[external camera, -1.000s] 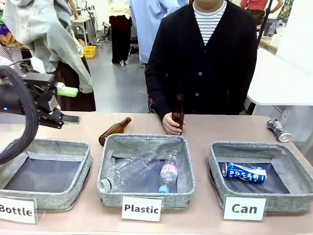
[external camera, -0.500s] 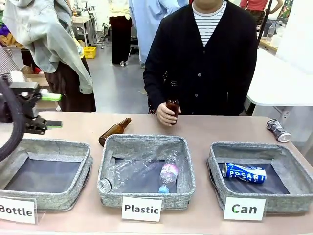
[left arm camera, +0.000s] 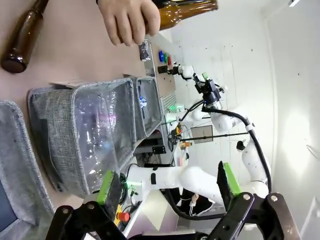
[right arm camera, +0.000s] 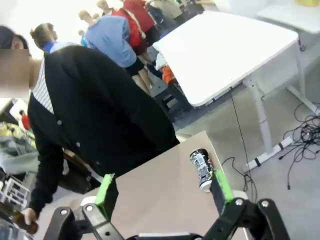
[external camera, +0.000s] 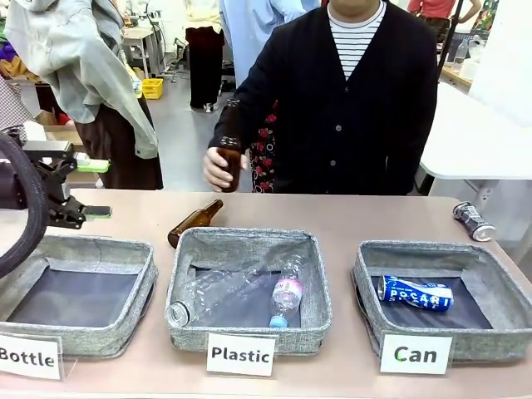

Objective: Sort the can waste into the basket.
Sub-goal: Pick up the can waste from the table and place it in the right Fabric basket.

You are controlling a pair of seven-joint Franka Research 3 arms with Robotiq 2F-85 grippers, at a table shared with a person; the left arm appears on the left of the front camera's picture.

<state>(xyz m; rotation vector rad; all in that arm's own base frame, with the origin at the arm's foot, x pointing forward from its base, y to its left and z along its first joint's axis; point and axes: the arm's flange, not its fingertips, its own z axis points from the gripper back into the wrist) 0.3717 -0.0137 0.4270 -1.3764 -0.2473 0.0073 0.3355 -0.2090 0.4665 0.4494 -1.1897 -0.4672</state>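
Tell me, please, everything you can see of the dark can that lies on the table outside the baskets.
The dark can is small and silver-grey, with black and white print too small to read. It looks like thin metal and is dented along its body. It lies on its side, aslant, on the tan table near the far right edge, behind the basket marked "Can" and apart from it. Only the table touches it.
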